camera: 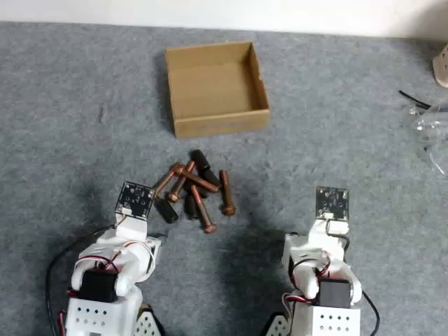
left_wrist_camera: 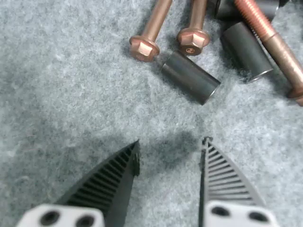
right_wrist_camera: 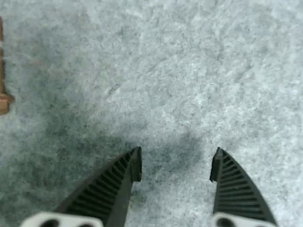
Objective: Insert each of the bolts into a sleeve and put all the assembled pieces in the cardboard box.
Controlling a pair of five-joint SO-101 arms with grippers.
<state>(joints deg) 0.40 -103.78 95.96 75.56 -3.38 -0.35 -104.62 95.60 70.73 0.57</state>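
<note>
Several copper bolts (camera: pixel 202 183) and black sleeves (camera: pixel 201 162) lie in a loose pile on the grey carpet, just in front of the open cardboard box (camera: pixel 217 87). My left gripper (left_wrist_camera: pixel 170 146) is open over bare carpet, a short way from a black sleeve (left_wrist_camera: pixel 191 77) and two bolt heads (left_wrist_camera: pixel 143 48). The left arm (camera: pixel 119 269) stands beside the pile. My right gripper (right_wrist_camera: pixel 176 163) is open above bare carpet, with one bolt head (right_wrist_camera: pixel 4 101) at the view's edge. The right arm (camera: pixel 324 266) stands to the right of the pile.
The carpet covers the whole table. Clear plastic and a black cable (camera: pixel 427 115) lie at the far right. A pale object (camera: pixel 441 66) sits at the right edge.
</note>
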